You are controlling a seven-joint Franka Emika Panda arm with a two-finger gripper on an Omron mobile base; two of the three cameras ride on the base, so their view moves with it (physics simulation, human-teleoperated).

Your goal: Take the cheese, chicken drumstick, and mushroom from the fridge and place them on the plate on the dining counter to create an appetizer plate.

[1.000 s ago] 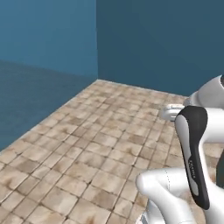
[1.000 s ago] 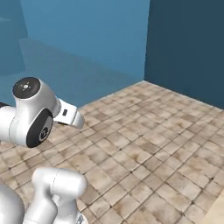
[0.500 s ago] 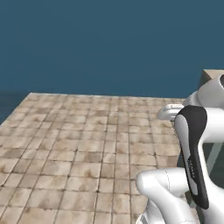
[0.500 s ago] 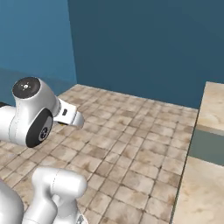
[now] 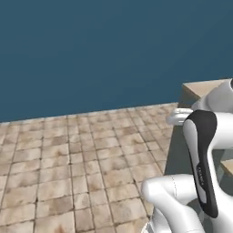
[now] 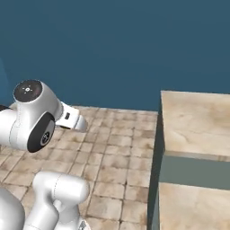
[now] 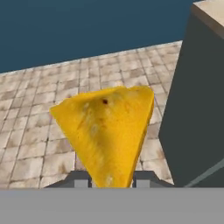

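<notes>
From the left base view we see our arm (image 5: 200, 173) over tiled floor (image 5: 68, 159) beside a counter (image 5: 205, 88), from the right the same counter (image 6: 193, 126) by the blue wall (image 6: 112, 45), and in the hand view our claw (image 7: 109, 180) pinches the cheese (image 7: 107, 131).

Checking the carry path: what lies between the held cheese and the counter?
Bare tiled floor separates the cheese from the counter in the hand view.
</notes>
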